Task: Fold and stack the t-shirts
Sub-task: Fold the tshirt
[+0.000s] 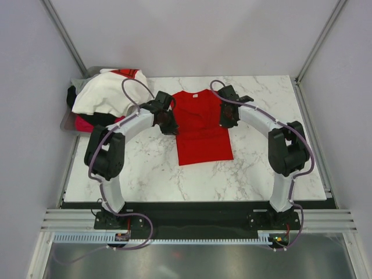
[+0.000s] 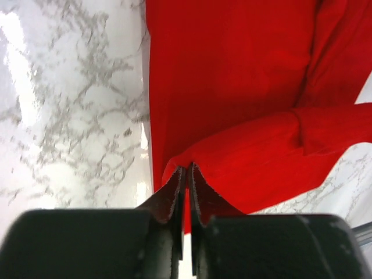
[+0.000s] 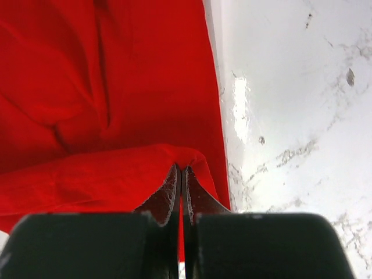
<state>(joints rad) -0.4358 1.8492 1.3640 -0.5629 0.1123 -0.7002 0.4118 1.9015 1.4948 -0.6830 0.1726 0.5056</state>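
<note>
The plain red t-shirt (image 1: 200, 125) lies on the marble table with both sleeves folded in. My left gripper (image 1: 168, 123) is shut on its left edge, pinching a raised fold of red cloth (image 2: 232, 151). My right gripper (image 1: 225, 119) is shut on its right edge, pinching red cloth (image 3: 116, 174). The white t-shirt (image 1: 107, 93) with a red mark lies heaped at the back left on black cloth (image 1: 72, 96) and a pink shirt (image 1: 84, 124).
The grey tray (image 1: 67, 125) under the heap stands at the table's back left corner. Bare marble (image 1: 192, 180) lies in front of the red shirt. Metal frame posts rise at the back corners.
</note>
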